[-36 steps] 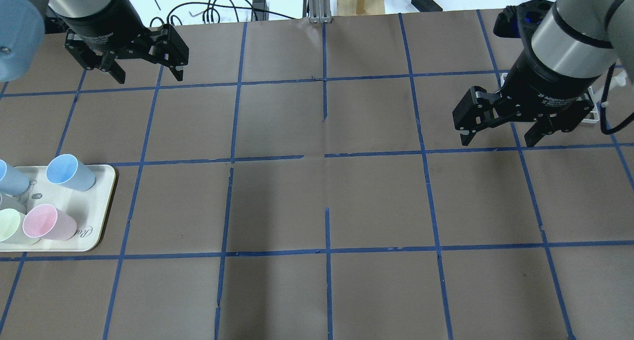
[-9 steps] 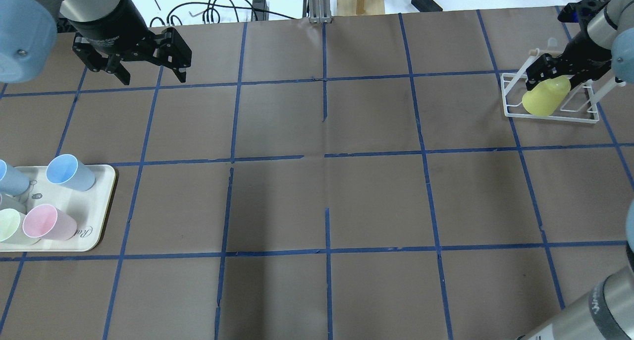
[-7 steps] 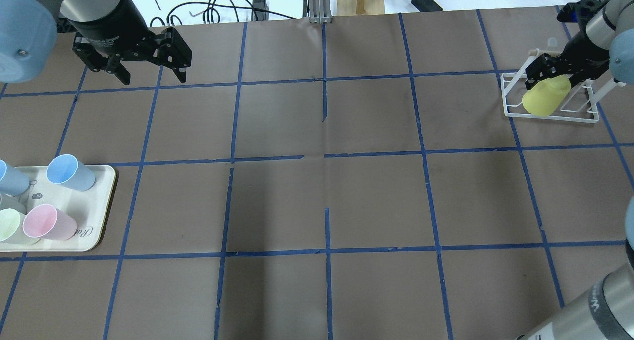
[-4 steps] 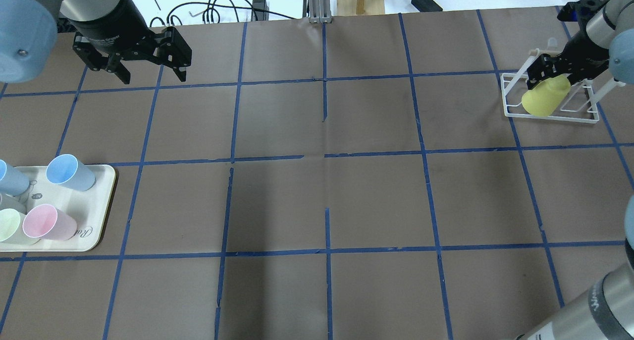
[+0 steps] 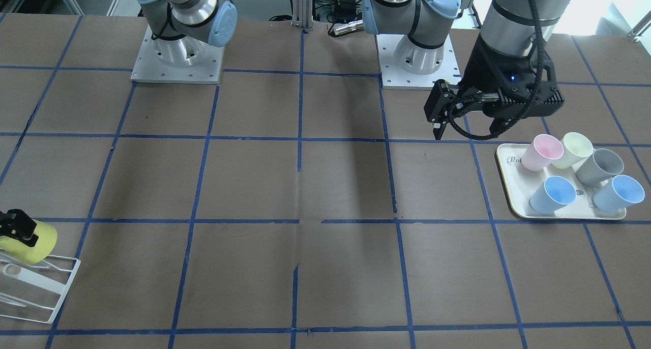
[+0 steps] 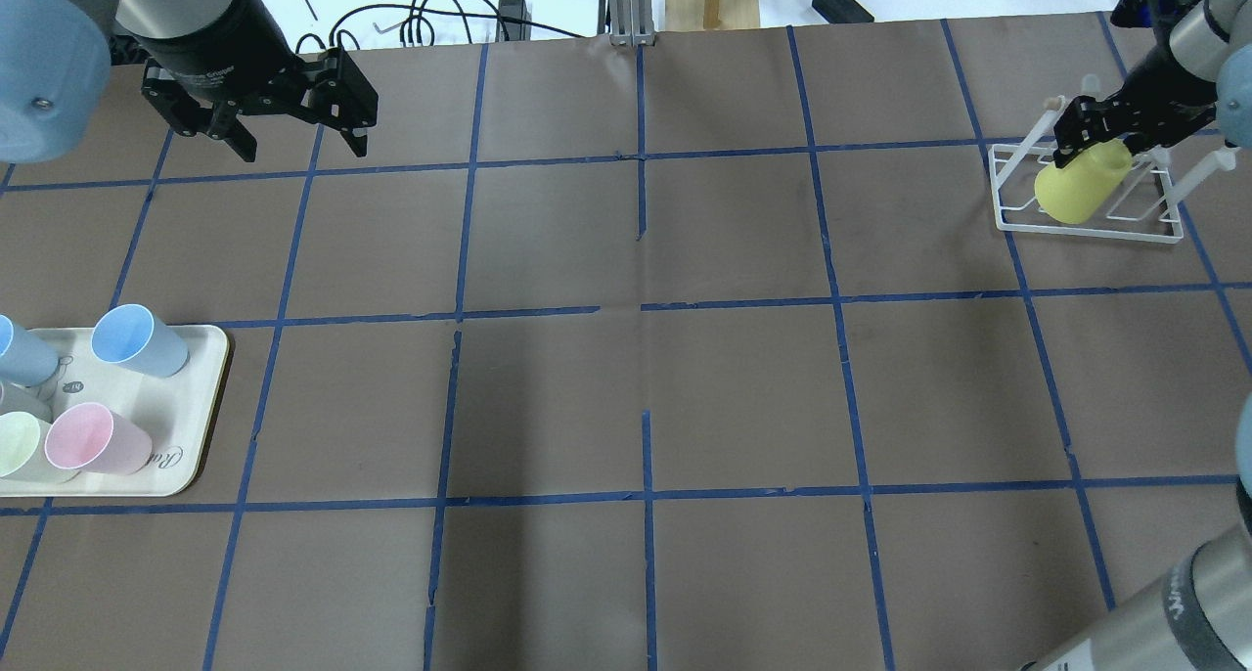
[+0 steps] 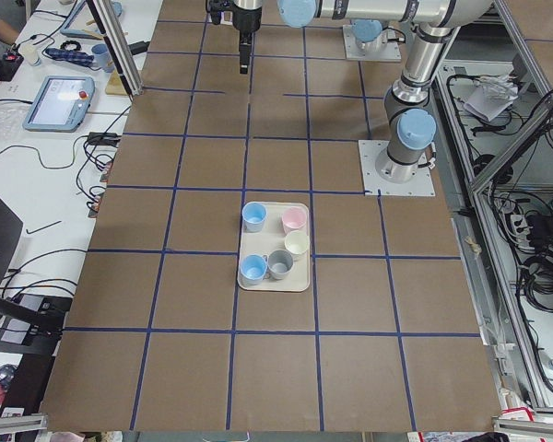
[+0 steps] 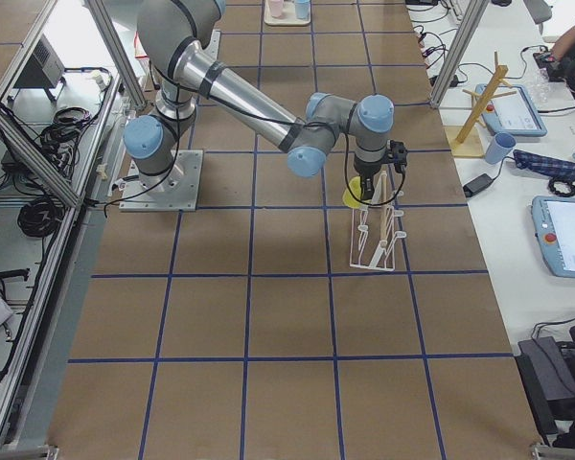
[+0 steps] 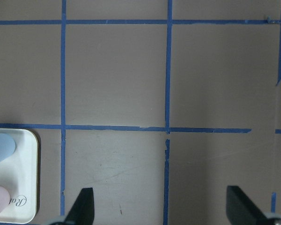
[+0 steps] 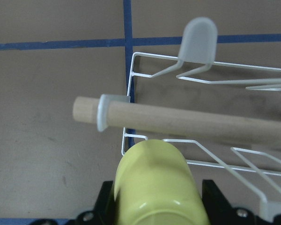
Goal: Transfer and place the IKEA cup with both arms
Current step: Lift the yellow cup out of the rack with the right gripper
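Cup (image 6: 1081, 184) sits clamped at one end in right claw (image 6: 1113, 135) over wire rack (image 6: 999, 187) at right edge of counter (image 6: 743, 397), long axis tilting down toward centre, while left claw (image 6: 298, 148), wide open and empty, hangs well apart across counter, nearer tray (image 6: 186, 407).

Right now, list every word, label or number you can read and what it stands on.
"Ra": cursive on the tray; the rest of the word is not visible.
Print on the left gripper body: too blurred to read.
Lettering on the right arm: cut off, unreadable.
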`<state>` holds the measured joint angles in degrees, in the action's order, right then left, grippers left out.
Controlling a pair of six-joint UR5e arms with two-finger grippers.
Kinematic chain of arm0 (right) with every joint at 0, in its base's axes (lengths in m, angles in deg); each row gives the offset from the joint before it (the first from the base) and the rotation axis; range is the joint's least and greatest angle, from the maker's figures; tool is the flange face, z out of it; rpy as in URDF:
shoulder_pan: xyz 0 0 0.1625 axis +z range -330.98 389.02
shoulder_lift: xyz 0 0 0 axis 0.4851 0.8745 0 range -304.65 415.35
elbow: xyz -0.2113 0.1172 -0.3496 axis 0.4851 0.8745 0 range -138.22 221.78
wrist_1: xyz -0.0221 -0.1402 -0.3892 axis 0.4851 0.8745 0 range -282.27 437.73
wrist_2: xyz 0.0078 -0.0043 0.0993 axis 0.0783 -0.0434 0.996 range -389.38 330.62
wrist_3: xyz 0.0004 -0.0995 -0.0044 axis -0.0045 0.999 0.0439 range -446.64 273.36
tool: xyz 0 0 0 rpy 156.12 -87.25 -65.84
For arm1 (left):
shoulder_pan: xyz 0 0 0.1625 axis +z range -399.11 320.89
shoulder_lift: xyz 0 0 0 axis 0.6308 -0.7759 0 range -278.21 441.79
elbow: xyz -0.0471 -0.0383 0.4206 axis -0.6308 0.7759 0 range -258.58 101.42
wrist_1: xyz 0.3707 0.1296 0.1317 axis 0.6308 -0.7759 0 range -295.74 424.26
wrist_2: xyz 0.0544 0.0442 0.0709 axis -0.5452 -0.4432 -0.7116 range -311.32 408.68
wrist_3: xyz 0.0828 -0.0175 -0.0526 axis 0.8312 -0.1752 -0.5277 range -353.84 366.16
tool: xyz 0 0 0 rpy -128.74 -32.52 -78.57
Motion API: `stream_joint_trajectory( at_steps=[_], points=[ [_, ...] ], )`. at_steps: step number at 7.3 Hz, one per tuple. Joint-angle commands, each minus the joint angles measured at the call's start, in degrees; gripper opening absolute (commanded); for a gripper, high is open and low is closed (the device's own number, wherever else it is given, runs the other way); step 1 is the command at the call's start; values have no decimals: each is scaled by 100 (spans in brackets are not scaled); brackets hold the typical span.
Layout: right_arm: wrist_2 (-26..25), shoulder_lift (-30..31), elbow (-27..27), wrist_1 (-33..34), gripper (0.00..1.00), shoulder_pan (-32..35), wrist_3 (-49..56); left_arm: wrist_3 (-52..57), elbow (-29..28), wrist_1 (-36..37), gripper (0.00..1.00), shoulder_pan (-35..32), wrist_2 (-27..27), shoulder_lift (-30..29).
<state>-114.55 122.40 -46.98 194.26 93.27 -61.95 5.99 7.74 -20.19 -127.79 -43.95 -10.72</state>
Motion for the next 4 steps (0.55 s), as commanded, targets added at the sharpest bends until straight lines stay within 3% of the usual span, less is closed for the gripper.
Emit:
stream_joint_trajectory(
  at_steps=[1,3,4],
  points=[
    [-8,18,532,-830,22,0,1,0,-1,34,100,0,25,14],
    [-8,36,833,-1263,22,0,10,-62,-36,34,100,0,86,31],
    [-8,106,973,-1474,22,0,1,-71,-28,34,100,35,383,57]
  ],
)
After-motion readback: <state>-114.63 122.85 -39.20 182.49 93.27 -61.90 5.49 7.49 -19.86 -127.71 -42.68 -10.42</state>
